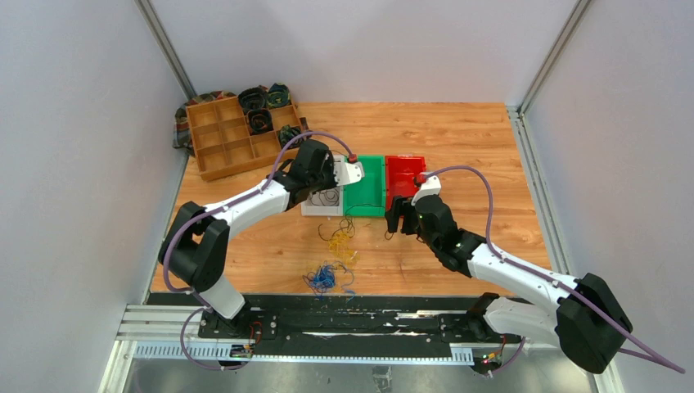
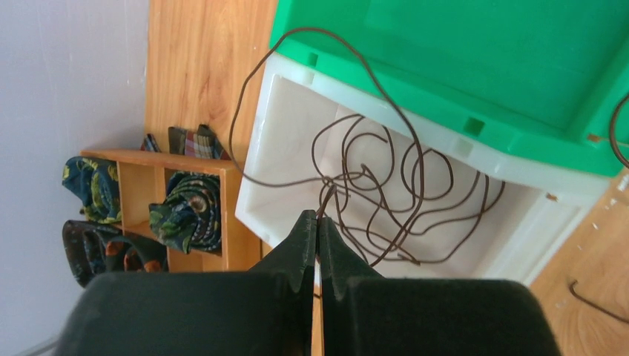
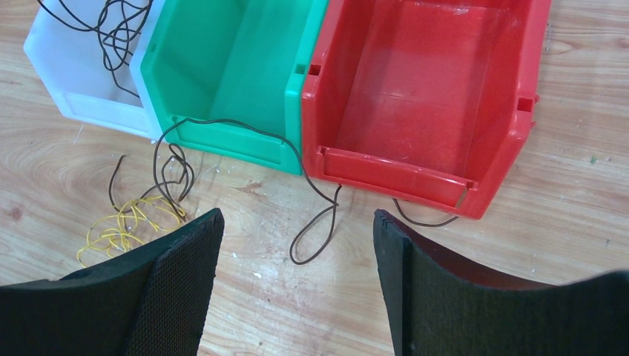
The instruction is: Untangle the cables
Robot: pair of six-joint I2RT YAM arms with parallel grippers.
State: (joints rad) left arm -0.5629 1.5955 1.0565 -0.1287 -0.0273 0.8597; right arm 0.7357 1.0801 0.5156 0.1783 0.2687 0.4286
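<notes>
Pinching a thin dark wire [image 2: 362, 174] over the white plastic bin [image 2: 276, 119], the left gripper [image 2: 317, 226] is doing well to lower before letting go, while the right gripper [image 3: 297, 245] is hovering open over a loose dark strand [image 3: 331, 211].

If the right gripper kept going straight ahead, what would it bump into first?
Probably the dark cable loop lying on the table, just before the red bin. Depth is hard to judge.
</notes>
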